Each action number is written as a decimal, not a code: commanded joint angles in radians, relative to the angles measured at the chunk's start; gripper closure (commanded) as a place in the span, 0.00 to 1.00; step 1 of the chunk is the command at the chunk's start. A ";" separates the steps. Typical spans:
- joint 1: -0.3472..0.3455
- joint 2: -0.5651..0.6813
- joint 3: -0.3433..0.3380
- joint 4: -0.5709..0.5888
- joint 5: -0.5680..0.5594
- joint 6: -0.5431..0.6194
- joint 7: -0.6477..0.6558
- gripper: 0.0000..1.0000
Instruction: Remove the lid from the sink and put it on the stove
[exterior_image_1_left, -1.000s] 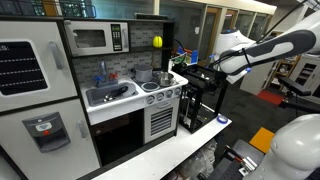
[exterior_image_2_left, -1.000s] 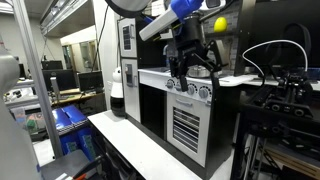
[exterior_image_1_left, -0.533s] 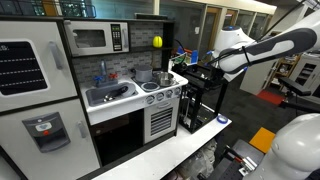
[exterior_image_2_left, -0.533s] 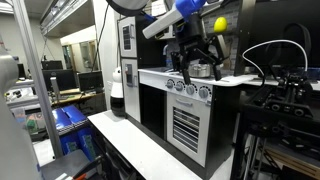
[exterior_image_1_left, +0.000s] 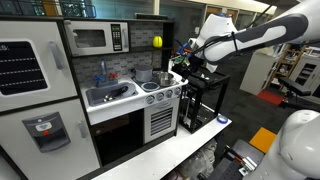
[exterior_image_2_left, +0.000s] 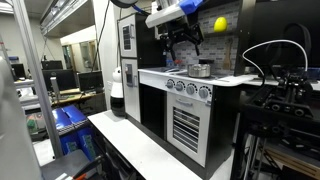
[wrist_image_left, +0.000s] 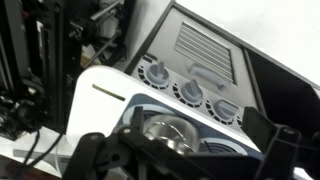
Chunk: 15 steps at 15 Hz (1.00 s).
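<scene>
My one hand (exterior_image_1_left: 185, 58) hangs spread wide and empty, right of middle, above the stove (exterior_image_1_left: 160, 93). One dark lid (exterior_image_1_left: 118, 92) lies in the sink (exterior_image_1_left: 97, 98), centre-left. I count four knobs (wrist_image_left: 186, 92), two pots (exterior_image_1_left: 163, 77).

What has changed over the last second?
The arm swung toward the play kitchen and rose; the pincer now hangs open above the stove, holding nothing. Nothing was taken or let go. The lid lies in the sink as before, and the silver pot stays on the stove.
</scene>
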 joint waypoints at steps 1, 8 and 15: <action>0.096 0.103 -0.014 0.080 0.087 0.067 -0.168 0.00; 0.229 0.239 -0.021 0.156 0.289 0.168 -0.588 0.00; 0.258 0.350 -0.013 0.186 0.431 0.332 -0.866 0.00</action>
